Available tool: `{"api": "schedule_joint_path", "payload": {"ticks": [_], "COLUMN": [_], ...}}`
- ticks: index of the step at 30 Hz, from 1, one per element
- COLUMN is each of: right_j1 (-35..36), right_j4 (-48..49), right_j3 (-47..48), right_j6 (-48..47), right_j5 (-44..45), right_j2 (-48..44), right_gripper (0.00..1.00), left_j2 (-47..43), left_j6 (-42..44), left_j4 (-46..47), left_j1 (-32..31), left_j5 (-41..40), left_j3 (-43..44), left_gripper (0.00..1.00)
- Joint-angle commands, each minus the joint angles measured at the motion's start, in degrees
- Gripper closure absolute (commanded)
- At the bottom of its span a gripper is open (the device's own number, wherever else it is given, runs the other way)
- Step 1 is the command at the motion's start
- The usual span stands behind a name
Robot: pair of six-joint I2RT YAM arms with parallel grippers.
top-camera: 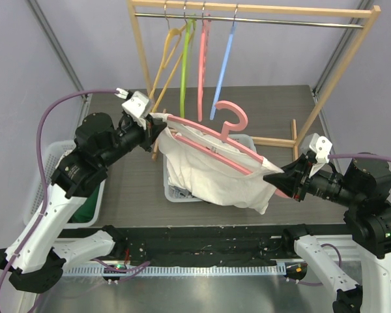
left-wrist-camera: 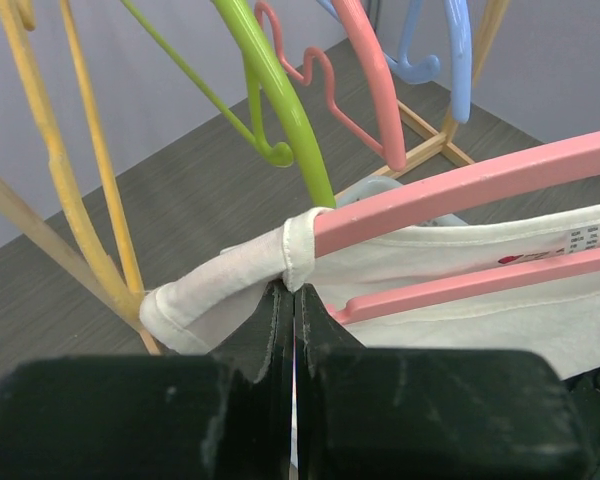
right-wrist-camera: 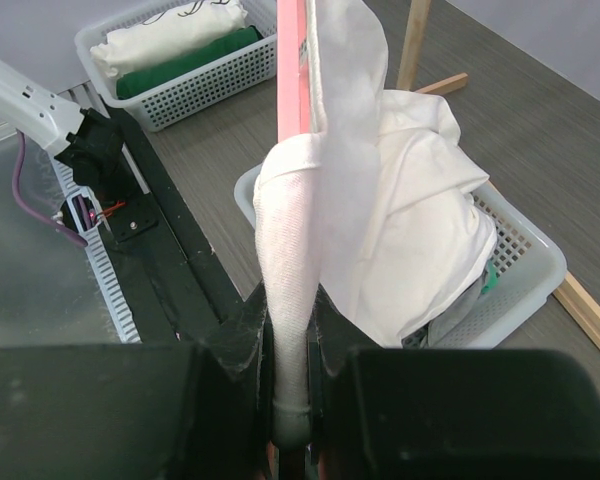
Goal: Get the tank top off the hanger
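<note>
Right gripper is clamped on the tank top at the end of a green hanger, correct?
No: the hanger is pink, not green, as the right wrist view shows. The right gripper is clamped on the tank top at that hanger's end.

Tank top (left-wrist-camera: 210,295) at the left gripper (left-wrist-camera: 295,300) tips: white knit cloth, matt, stitched hem. Hanger (left-wrist-camera: 460,190) just above them: pink plastic, smooth, glossy. Fingers (left-wrist-camera: 265,335): black plastic, matt, scuffed. Beyond that gripper, rack (top-camera: 142,59): pale bare wood. Its rail (top-camera: 280,23): shiny metal. Table (top-camera: 280,111): dark wood-grain, matt. Basket (right-wrist-camera: 520,270) under the right gripper (right-wrist-camera: 290,330): white plastic lattice, slight sheen.
</note>
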Motion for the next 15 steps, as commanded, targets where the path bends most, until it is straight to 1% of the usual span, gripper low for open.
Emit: {"api": "schedule_joint_path", "payload": {"ticks": [1, 8, 9, 15], "right_j1": [-0.05, -0.05, 0.21, 0.83], "right_j4": [3.25, 2.28, 2.19, 1.66], "right_j3": [0.59, -0.29, -0.55, 1.37], "right_j6": [0.54, 0.01, -0.08, 0.01], "right_j5": [0.17, 2.28, 2.46, 2.2], "right_j2": [-0.49, -2.16, -2.43, -2.87], "right_gripper": [0.99, 0.99, 0.99, 0.99], "left_j2": [-1.55, -1.99, -2.0, -2.26], "left_j6": [3.34, 6.42, 6.77, 7.74], "left_j4": [1.44, 0.64, 0.56, 0.12], "left_j1": [1.02, 3.13, 3.57, 5.33], "left_j5": [-2.9, -4.66, -6.23, -8.0], "left_j3": [3.52, 6.17, 6.43, 6.61], "left_gripper": [1.0, 1.0, 1.0, 1.0]}}
